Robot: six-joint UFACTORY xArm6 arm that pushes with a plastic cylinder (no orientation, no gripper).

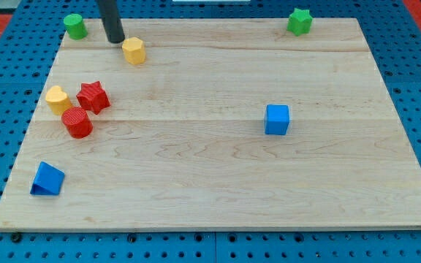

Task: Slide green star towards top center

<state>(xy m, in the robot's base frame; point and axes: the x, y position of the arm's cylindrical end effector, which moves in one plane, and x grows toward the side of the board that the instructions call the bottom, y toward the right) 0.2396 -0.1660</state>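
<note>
The green star (299, 21) sits at the board's top edge, toward the view's right. My tip (115, 40) is at the top left of the board, far left of the star. The tip stands just left of a yellow hexagonal block (133, 51) and right of a green cylinder (74, 26) in the top left corner.
A red star (93, 96), a red cylinder (77, 123) and a yellow heart (58, 98) cluster at the left. A blue triangular block (47, 180) lies at the bottom left. A blue cube (276, 120) sits right of centre. The wooden board (210, 212) rests on a blue pegboard.
</note>
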